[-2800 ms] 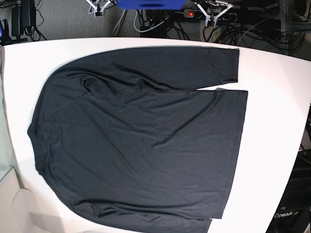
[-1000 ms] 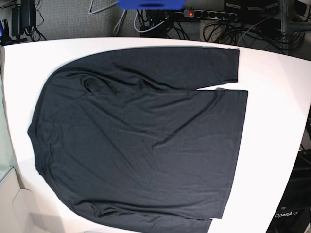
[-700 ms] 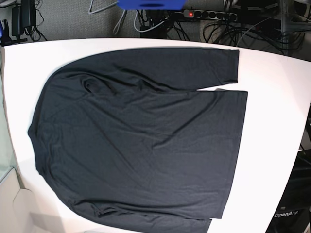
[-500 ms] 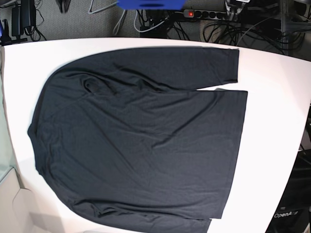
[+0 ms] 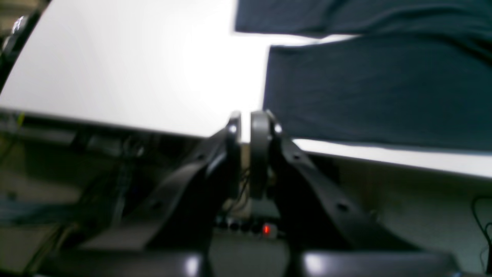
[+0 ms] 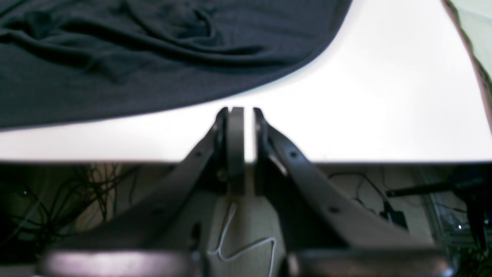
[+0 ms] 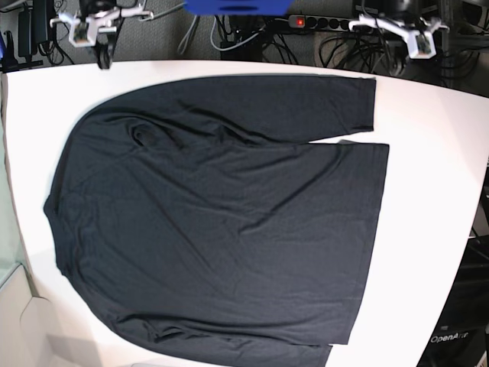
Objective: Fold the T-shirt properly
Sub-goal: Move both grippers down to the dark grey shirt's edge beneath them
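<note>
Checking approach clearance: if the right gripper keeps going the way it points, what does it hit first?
Probably the bare white table: the right gripper, jaws nearly shut and empty, points over its near edge. The black knit long-sleeved shirt lies beyond, leftward. Depth is unclear.

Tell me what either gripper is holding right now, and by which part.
Nothing is held. The left gripper and right gripper are nearly shut on air by the table edge; the T-shirt lies untouched.
</note>
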You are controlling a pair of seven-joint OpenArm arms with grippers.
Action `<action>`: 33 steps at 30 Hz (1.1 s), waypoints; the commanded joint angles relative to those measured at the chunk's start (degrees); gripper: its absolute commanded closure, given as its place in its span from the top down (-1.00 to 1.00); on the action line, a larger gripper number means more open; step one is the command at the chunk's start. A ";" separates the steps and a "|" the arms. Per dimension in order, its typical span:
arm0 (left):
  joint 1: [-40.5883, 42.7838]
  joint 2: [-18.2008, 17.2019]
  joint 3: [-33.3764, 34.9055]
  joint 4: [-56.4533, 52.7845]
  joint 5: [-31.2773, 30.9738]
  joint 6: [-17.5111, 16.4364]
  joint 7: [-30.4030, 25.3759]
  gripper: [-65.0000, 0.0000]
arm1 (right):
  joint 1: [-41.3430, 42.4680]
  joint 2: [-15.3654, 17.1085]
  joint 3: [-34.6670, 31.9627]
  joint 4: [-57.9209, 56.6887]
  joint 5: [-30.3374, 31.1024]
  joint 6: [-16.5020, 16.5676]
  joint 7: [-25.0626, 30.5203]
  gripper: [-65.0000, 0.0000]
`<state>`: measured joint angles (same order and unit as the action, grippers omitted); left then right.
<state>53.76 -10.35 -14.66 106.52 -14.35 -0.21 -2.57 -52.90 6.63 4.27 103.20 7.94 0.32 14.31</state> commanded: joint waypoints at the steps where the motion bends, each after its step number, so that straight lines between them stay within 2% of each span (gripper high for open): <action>1: 0.26 -0.16 -0.69 1.04 -0.73 -0.10 0.15 -0.86 | -0.24 0.18 -0.01 1.46 0.10 -0.01 0.07 -0.82; 3: -0.61 -0.33 -0.95 0.69 -2.05 -0.10 3.05 -0.81 | 0.90 0.18 -0.10 1.90 0.10 -0.01 -2.48 -0.82; 5: -1.14 -0.42 -1.21 0.60 -3.28 -0.36 3.67 -0.62 | 1.70 0.18 -0.10 1.90 0.10 0.08 -3.62 -0.82; 8: -1.23 -0.24 -1.30 1.13 -4.51 -4.58 3.67 -0.35 | 2.22 0.18 -0.10 1.90 0.10 0.08 -3.89 -0.81; 10: -1.41 0.02 -1.30 1.22 -4.86 -6.61 3.76 -0.27 | 2.93 0.27 -0.10 1.90 0.10 0.08 -3.89 -0.73; 12: -1.41 0.20 -1.30 1.04 -4.77 -7.05 3.93 -0.26 | 2.84 0.79 -0.10 1.90 0.10 0.25 -3.89 -0.60; 15: -1.93 0.90 -1.30 0.60 -4.77 -7.05 4.02 -0.26 | 3.10 1.06 -0.01 1.90 0.10 2.28 -3.89 -0.46; 19: -2.64 1.07 -1.30 -0.63 -4.68 -7.13 4.19 -0.26 | 4.07 0.79 0.25 1.55 0.10 6.50 -3.98 -0.45; 24: -4.22 1.25 -1.30 -3.00 -4.77 -7.13 4.28 -0.26 | 4.77 0.71 0.25 1.46 0.10 6.58 -4.24 -0.45; 33: -6.77 1.43 -1.30 -8.10 -4.86 -6.96 4.28 -0.25 | 7.32 0.71 0.25 1.55 0.19 6.58 -10.92 -0.45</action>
<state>46.59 -8.69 -15.70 97.67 -18.76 -7.01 3.22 -45.28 7.07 4.34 103.83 7.94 6.63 2.04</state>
